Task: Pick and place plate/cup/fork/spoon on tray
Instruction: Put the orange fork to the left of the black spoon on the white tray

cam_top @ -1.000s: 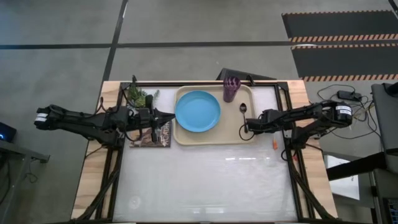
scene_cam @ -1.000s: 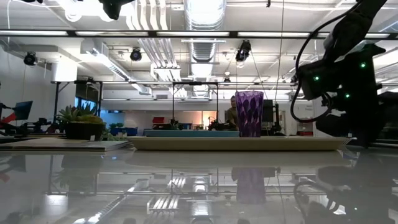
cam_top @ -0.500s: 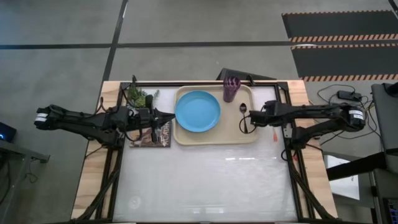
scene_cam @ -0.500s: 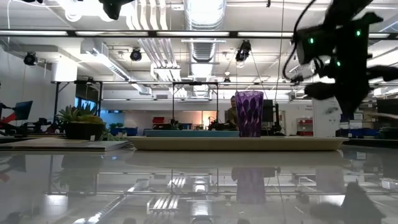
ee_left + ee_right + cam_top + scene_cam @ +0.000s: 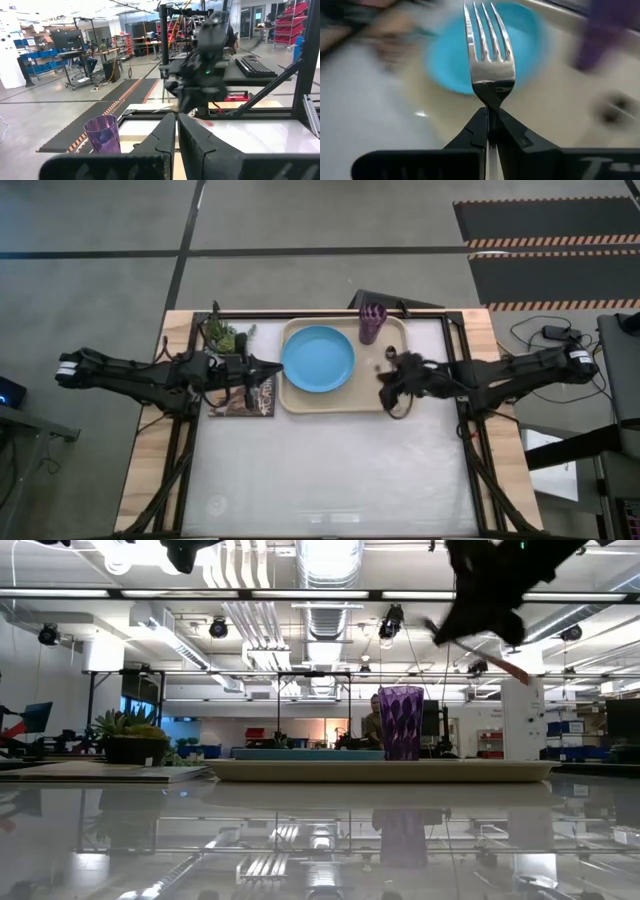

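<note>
Shiny metal fork; glossy tabletop

tray: holds plate, cup
right pincer: over tray's right part
left pincer: beside tray's left rim

Right wrist view: the fork shows tines and neck; its handle is partly hidden between the right gripper fingers. The plate and cup behind are blurred. High view: the right gripper covers part of the spoon. Low view: the plate shows edge-on only.
</note>
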Robot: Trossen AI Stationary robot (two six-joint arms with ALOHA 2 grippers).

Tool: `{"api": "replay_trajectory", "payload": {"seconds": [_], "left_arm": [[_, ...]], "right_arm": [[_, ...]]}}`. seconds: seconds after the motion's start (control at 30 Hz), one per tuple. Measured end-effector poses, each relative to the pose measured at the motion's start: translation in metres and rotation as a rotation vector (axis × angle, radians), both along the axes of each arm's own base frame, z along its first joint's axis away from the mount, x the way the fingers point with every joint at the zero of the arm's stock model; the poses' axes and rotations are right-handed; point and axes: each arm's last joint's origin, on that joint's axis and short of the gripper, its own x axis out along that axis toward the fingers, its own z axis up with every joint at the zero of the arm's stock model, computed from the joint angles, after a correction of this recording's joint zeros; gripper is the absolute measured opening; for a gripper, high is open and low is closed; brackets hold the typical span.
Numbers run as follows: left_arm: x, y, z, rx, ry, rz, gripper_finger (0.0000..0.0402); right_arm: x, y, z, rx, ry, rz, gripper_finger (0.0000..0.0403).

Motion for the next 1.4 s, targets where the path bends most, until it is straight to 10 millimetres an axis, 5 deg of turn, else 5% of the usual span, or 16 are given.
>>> {"api": "replay_trajectory", "payload": {"seconds": [0.27,0.47,0.77,1.17,1.4], "left_arm": [[0.012,-0.001,-0.003,-0.003,-0.019,0.0,0.0003],[0.027,-0.003,-0.007,0.006,-0.055,-0.041,0.0003],[0.054,-0.013,-0.015,0.082,-0.149,-0.302,0.0013],[0.08,-0.022,-0.031,0.156,-0.151,-0.523,0.0145],[0.092,-0.022,-0.041,0.173,-0.185,-0.51,0.0172]], "right_arm": [[0.033,0.029,-0.013,-0.046,-0.397,0.497,0.0013],[0.048,0.036,-0.037,-0.041,-0.6,0.67,0.0013],[0.069,0.042,-0.055,-0.051,-0.794,0.819,0.0013],[0.087,0.036,-0.057,-0.04,-0.835,0.816,0.0013],[0.088,0.036,-0.053,-0.04,-0.848,0.838,0.0013]]}}
